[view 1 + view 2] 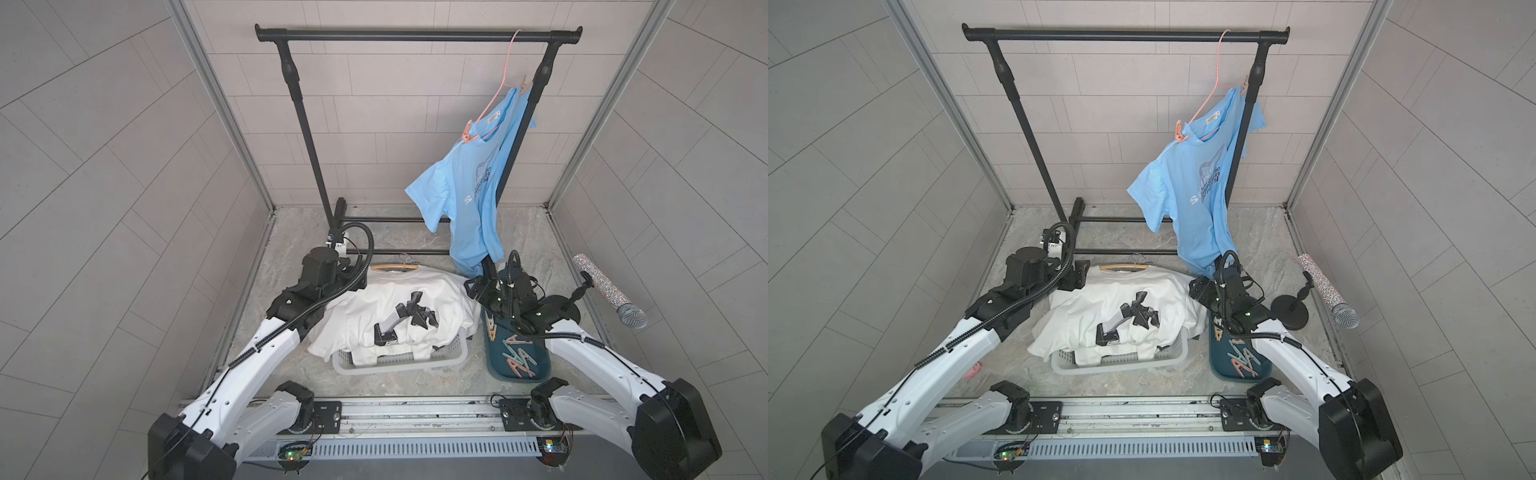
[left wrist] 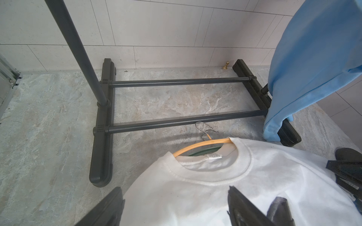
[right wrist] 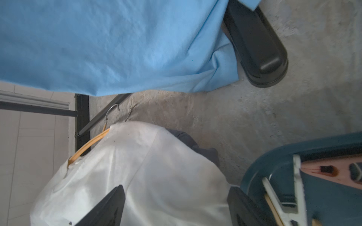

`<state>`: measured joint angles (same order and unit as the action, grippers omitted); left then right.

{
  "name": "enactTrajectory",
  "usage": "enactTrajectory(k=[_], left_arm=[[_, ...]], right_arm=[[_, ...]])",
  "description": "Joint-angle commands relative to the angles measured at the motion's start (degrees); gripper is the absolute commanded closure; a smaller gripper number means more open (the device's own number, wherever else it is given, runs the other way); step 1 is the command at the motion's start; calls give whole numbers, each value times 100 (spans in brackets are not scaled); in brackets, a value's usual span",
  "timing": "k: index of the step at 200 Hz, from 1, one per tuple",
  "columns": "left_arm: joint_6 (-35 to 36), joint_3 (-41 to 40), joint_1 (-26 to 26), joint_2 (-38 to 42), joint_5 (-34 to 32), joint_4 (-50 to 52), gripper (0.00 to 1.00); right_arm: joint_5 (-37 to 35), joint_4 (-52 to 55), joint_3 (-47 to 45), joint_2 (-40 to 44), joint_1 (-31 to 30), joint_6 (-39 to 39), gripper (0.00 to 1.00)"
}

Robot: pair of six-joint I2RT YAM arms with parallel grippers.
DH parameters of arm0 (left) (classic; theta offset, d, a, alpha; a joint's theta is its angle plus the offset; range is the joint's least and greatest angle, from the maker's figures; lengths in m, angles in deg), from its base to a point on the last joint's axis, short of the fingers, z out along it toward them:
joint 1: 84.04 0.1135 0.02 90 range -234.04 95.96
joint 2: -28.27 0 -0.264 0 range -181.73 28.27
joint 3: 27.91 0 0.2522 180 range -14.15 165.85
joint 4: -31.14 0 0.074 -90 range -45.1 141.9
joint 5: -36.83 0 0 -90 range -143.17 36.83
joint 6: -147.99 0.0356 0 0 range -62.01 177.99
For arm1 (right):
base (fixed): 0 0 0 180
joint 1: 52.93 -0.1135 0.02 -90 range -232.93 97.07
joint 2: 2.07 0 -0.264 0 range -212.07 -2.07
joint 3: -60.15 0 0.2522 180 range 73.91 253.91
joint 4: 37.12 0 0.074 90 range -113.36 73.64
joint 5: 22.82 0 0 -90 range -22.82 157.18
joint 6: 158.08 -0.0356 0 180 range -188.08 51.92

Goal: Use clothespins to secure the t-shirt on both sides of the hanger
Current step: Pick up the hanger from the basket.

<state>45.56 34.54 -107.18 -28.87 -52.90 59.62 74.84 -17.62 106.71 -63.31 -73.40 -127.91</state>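
Clothespins (image 1: 517, 356) lie lower right; left gripper (image 2: 174, 207) and right gripper (image 3: 176, 205) gape empty; best grab one squarely by its tail.

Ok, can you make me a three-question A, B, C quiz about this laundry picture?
1. Where's the pile of pastel plastic clothespins? A under a bed; B in the dark teal plastic tray; C in a sock.
2. What colour is the thin hanger holding the light blue t-shirt? A green; B black; C pink.
3. The white t-shirt on the orange hanger is: A lying over the grey plastic laundry basket; B in a drawer; C rolled up.
B, pins lie in the tray; C, its hook is pink; A, it drapes the basket.
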Motion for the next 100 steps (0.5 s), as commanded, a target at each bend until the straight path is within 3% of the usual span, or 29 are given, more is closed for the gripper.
enactTrajectory(k=[1, 100], left_arm=[[-32, -71, 47, 86, 61, -191, 13], [-93, -140, 118, 61, 171, -338, 13]], right_arm=[[43, -708, -168, -150, 102, -596, 14], [231, -2068, -236, -1084, 200, -1399, 27]])
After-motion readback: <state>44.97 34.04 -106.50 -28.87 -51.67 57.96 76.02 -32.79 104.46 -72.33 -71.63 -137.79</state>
